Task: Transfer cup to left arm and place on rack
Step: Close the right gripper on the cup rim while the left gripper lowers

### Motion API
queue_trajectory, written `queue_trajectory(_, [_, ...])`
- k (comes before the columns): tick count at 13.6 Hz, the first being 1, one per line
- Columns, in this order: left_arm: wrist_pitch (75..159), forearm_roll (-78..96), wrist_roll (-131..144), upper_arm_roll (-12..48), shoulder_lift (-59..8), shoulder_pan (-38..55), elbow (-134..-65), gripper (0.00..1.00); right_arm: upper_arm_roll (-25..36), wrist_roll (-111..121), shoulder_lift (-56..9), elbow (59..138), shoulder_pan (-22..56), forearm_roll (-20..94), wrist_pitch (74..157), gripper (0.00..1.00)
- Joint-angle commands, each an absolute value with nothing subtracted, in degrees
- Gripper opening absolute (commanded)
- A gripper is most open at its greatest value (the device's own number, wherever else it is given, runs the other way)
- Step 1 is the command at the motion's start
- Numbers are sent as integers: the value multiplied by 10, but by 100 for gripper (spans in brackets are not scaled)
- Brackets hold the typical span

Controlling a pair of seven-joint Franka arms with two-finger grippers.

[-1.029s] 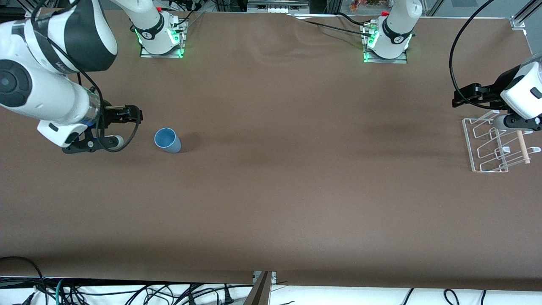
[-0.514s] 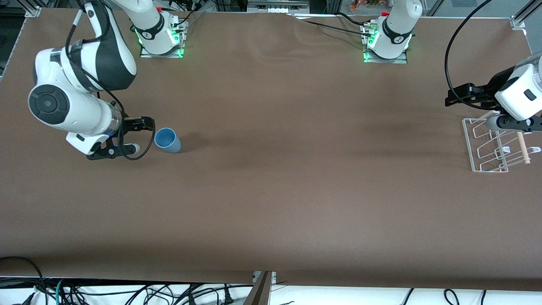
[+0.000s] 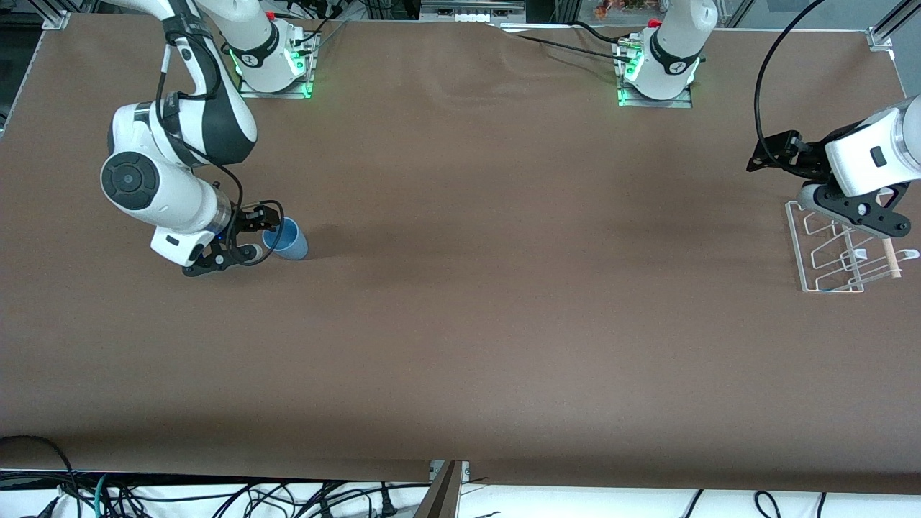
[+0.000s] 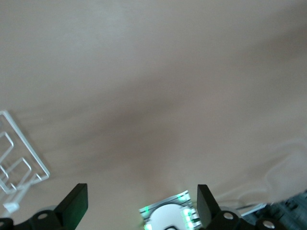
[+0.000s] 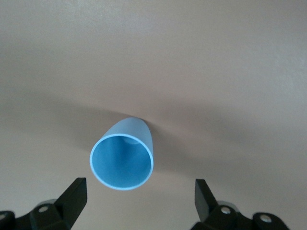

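Reaching in from the right arm's end of the table, the right arm's black two-finger gripper (image 3: pixel 265 229) sits just beside the small light-blue tapered plastic cup (image 3: pixel 286 239), at about nine o'clock of it in the front view. The right wrist view shows its jaws spread wide and empty, the cup's (image 5: pixel 123 160) open mouth between the two fingertips (image 5: pixel 72 196) but not yet enclosed.

The cup stands upright on the brown table covering (image 3: pixel 460 324), well apart from the small white wire dish rack with a wooden dowel (image 3: pixel 838 248) at the left arm's end. The left arm waits there, its gripper (image 3: pixel 773 155) also spread and holding nothing, up above the table at roughly eleven o'clock of the rack.

The risk I judge greatest is a nudge: the tumbler looks light, so a fingertip striking its rim during the approach could tip it or slide it away. Closing too high on the tapered wall might also let it slip downward, spoiling the later handover.
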State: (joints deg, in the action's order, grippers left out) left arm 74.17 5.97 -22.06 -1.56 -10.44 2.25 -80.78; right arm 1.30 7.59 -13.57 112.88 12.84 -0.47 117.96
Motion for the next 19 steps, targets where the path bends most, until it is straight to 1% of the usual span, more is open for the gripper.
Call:
queue_trajectory(1, [744, 71, -324, -16, -105, 18, -820, 100, 17, 116, -115, 1194, 124, 3, 1250, 99])
queue_trajectory(4, [767, 66, -402, -16, -109, 17, -831, 100, 17, 124, -129, 1215, 123, 3, 1285, 99])
queue_trajectory(10, [779, 71, -487, -16, -114, 9, -843, 100, 17, 124, -156, 1237, 123, 3, 1315, 98])
queue_trajectory(12, [785, 72, -510, -16, -114, 9, -852, 100, 17, 124, -170, 1235, 120, 4, 1322, 90])
queue_trajectory(13, [792, 73, -514, -16, -114, 9, -857, 100, 17, 124, -175, 1233, 120, 14, 1322, 78])
queue_trajectory(16, [797, 91, -515, -16, -115, 8, -867, 100, 17, 122, -186, 1225, 119, 20, 1322, 16])
queue_trajectory(17, [798, 102, -515, -16, -118, 8, -868, 100, 17, 121, -189, 1223, 119, 30, 1321, 0])
queue_trajectory(19, [797, 103, -515, -16, -119, 8, -867, 100, 17, 118, -189, 1214, 119, 44, 1316, 0])
